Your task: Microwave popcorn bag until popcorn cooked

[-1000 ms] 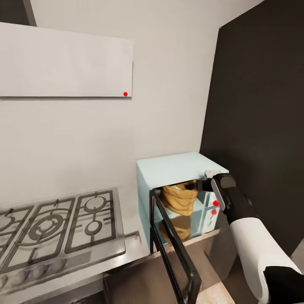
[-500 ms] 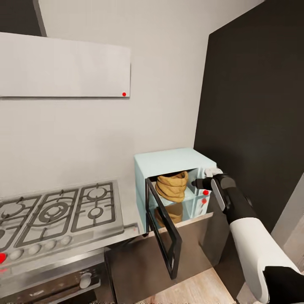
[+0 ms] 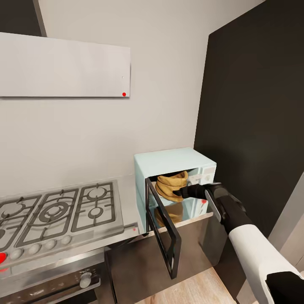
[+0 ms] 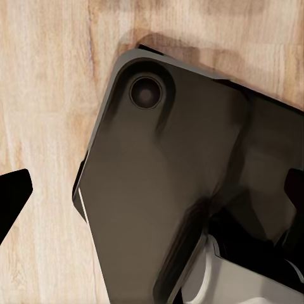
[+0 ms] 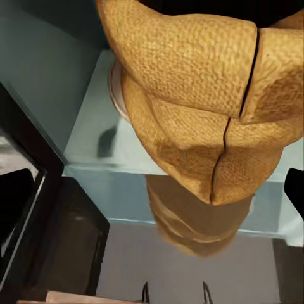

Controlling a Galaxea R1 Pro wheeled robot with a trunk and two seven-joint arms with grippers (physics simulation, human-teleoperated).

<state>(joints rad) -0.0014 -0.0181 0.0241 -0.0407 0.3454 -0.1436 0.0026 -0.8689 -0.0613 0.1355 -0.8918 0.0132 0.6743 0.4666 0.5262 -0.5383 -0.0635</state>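
One gripper, my right gripper (image 3: 182, 193), reaches into the microwave (image 3: 169, 162) mouth beside the popcorn bag (image 3: 171, 185); I cannot tell its grip. The bag sits inside, door (image 3: 162, 230) open, at the countertop (image 3: 126, 202) right end.

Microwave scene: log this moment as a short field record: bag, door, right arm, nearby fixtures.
popcorn bag: inside the microwave, upright, mouth up
microwave door: swung open toward the robot
right gripper: at the microwave opening beside the bag; grip state not readable
popcorn: not visible from these angles
countertop: carries the microwave, next to the gas hob
left wrist view: wooden floor and a dark part of the robot's body
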